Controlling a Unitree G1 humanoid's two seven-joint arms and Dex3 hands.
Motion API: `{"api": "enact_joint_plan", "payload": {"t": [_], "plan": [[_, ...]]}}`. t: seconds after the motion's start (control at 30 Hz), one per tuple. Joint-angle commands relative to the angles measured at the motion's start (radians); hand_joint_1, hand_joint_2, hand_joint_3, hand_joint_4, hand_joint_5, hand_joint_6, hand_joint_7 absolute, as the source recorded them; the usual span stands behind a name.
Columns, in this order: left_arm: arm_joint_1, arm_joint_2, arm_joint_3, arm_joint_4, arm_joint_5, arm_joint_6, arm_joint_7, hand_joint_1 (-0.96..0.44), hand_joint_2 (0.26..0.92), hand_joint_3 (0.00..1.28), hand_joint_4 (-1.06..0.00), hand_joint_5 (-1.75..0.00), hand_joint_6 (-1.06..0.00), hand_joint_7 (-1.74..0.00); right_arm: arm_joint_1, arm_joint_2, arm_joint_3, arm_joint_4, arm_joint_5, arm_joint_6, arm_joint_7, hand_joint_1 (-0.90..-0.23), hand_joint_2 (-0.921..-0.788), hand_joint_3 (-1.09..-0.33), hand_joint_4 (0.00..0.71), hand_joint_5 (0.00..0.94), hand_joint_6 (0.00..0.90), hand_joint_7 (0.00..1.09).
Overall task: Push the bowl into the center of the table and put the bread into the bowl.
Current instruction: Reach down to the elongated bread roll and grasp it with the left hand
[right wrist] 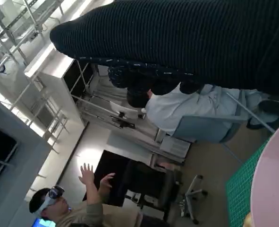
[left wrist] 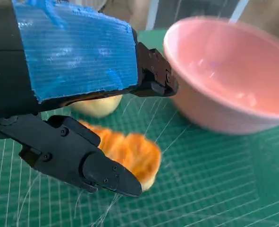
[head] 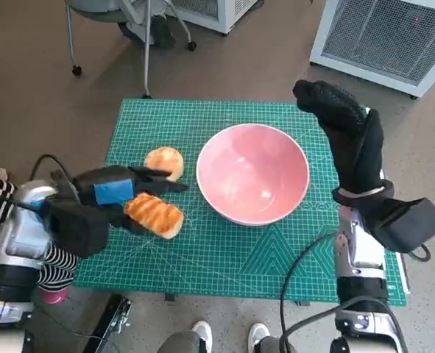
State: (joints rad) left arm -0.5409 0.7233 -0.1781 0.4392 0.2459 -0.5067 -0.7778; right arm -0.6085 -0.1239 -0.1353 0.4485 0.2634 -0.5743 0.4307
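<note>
Pink bowl sits about mid-worktop on the green cutting mat, upright, nothing in it. The push step looks done, or close to it.

Two breads lie left of the bowl. The toasted loaf is nearer the robot; a paler round bun lies farther away, just beside the bowl's left wall.

Left hand is at the toasted loaf. Head view has the fingers either side of it; left wrist view shows the loaf between an upper finger and a lower finger, a gap visible on at least one side. Cannot tell whether it is gripped or only bracketed, or whether the loaf is off the mat.

Right hand is raised above the far right of the mat, gloved fingers extended together, holding nothing, apart from the bowl.

Risks, as I judge them:
- Soft loaf, hard fingers. A shallow pinch could let it roll or drop out on lifting; squeezing too hard could crush it.
- The bun is close to the upper fingers; closing or lifting may nudge it against the bowl.
- The bowl is light-looking and unbraced. A low carry could strike the left rim and shove it off centre.
- Releasing short of the rim would drop the loaf on the mat.
</note>
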Motion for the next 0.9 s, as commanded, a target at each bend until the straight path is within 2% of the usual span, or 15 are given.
{"api": "enact_joint_plan", "payload": {"t": [0.03,0.3,0.57,0.8,0.9], "plan": [[-0.035,-0.016,-0.031,0.060,0.044,-0.034,0.034,-0.34,0.798,0.00,-0.24,0.00,-0.37,-0.04,0.023,-0.012,-0.002,0.007,0.000,0.006,0.009,-0.730,-0.921,-0.696,0.169,0.004,0.091,0.39],[-0.063,-0.030,-0.080,0.145,0.096,-0.037,0.050,-0.29,0.784,0.00,-0.26,-0.01,-0.39,-0.03,0.021,-0.018,-0.002,0.013,0.001,0.003,0.004,-0.725,-0.921,-0.697,0.171,0.004,0.083,0.40],[-0.085,-0.047,-0.125,0.200,0.145,0.002,0.051,-0.16,0.779,0.00,-0.31,-0.02,-0.43,-0.04,0.026,-0.017,-0.001,0.005,0.000,0.005,-0.002,-0.714,-0.921,-0.697,0.172,0.004,0.080,0.40],[-0.084,-0.049,-0.145,0.189,0.189,0.033,0.083,-0.05,0.797,0.01,-0.45,-0.06,-0.53,-0.09,0.026,-0.014,0.001,0.006,-0.001,0.005,-0.004,-0.711,-0.921,-0.698,0.172,0.003,0.079,0.41],[-0.082,-0.050,-0.146,0.188,0.194,0.038,0.096,-0.03,0.818,0.02,-0.57,-0.12,-0.61,-0.13,0.026,-0.014,0.002,0.008,0.001,0.004,-0.001,-0.710,-0.921,-0.698,0.172,0.003,0.076,0.41]]}}
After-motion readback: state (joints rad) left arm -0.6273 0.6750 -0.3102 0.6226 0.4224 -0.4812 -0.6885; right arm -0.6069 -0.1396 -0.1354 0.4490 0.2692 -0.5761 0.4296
